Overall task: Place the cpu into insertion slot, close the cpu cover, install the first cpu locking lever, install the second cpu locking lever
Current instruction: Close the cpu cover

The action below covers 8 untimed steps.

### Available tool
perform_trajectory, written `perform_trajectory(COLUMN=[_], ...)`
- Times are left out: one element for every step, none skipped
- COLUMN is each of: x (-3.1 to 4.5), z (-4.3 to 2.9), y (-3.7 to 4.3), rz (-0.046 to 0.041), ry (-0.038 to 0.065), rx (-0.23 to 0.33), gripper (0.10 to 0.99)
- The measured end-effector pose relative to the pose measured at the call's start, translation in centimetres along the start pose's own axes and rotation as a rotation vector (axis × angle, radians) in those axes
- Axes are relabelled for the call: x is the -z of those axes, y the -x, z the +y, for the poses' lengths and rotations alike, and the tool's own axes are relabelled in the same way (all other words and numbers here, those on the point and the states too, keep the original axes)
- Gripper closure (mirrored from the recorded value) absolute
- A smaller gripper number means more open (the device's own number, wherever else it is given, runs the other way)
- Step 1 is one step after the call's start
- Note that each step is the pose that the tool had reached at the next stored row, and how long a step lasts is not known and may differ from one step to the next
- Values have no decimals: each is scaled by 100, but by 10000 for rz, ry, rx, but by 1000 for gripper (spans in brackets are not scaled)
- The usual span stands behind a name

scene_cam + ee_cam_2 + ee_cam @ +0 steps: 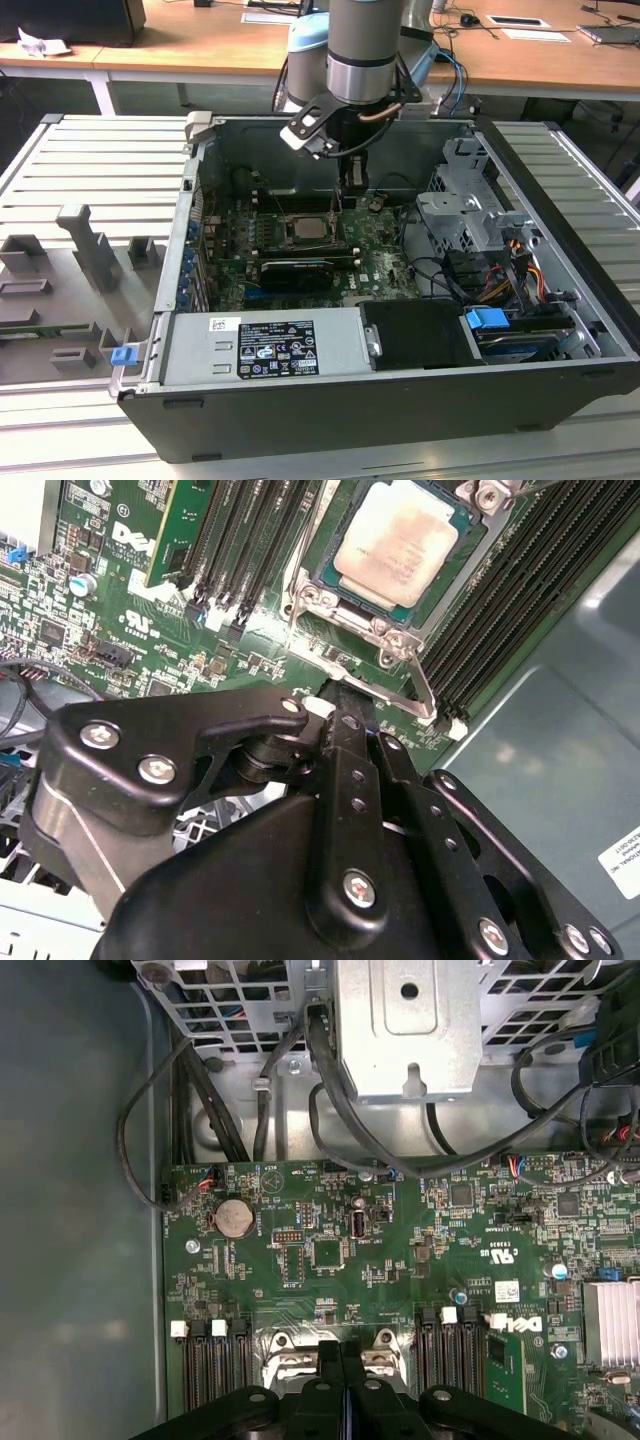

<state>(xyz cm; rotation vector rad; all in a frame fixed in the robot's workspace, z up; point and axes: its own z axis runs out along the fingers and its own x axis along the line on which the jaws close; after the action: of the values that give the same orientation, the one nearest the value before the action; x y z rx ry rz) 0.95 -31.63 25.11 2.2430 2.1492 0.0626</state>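
2 black fingers (328, 1362) of the pincer (341, 1348) are pressed together tip to tip, with no gap and nothing visible between them. In the second wrist view the tips of the pincer (343, 692) hang low over the green motherboard (120, 610), at the edge of the socket hardware. Just beside them a thin metal locking lever (420, 685) runs along the socket's side; whether the tips touch it, I cannot tell.

Just past the tips, the cpu cover (308, 592) stands open as a silver frame. Beside it lies the cpu (402, 540), its pale metal top facing up, seated in the insertion slot (345, 610). The chip is close to the pincer but apart from it.

In the exterior view the pincer (352, 188) reaches down into the open computer case (400, 425), and the cpu (312, 228) lies just beside it, toward the exterior view's left.

2 banks of long black memory slots (250, 540) flank the socket, 1 on each side of the fingers.

Farther from the pincer, the first wrist view shows a round coin battery (236, 1217) on the board, then black cables (335, 1110) looping toward a grey metal drive cage (400, 1030). Farthest off, in the exterior view, a grey power supply (265, 345) sits along the case's near wall.
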Motion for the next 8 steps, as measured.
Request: perform_trajectory(x=[0,0,0,0,0,0,1,1], z=[-2,-3,-6,-8,-10,-12,-16,-19], y=[0,0,0,0,0,0,1,1], rz=[0,0,0,0,0,0,0,0], ry=[0,0,0,0,0,0,0,0], rx=[0,0,0,-1,-1,-1,-1,-1], gripper=[980,980,980,980,980,980,980,980])
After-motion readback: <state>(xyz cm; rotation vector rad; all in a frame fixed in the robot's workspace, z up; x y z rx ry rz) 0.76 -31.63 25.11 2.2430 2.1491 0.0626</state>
